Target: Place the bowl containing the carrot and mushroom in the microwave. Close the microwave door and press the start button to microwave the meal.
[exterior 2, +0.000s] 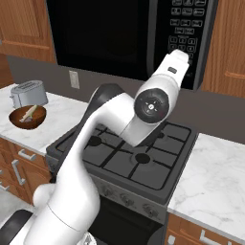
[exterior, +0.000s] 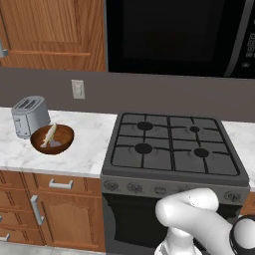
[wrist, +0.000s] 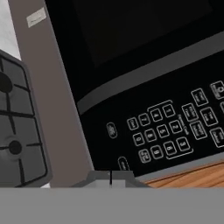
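The black microwave (exterior: 174, 35) hangs above the stove, and its microwave door (exterior 2: 100, 33) stands shut with a dark window. The bowl, the carrot and the mushroom are hidden from view. My gripper (wrist: 110, 177) is shut with nothing in it, its tips close to the lower left of the button panel (wrist: 175, 127), just below a small oval button (wrist: 124, 164). In the right base view my white hand (exterior 2: 174, 67) is raised against the button panel (exterior 2: 189, 28) at the microwave's right side.
A gas stove (exterior: 174, 144) sits below the microwave. On the marble counter (exterior: 84, 149) to its left stand a darker brown bowl (exterior: 52, 138) with pale food and a silver toaster (exterior: 30, 115). Wooden cabinets flank the microwave.
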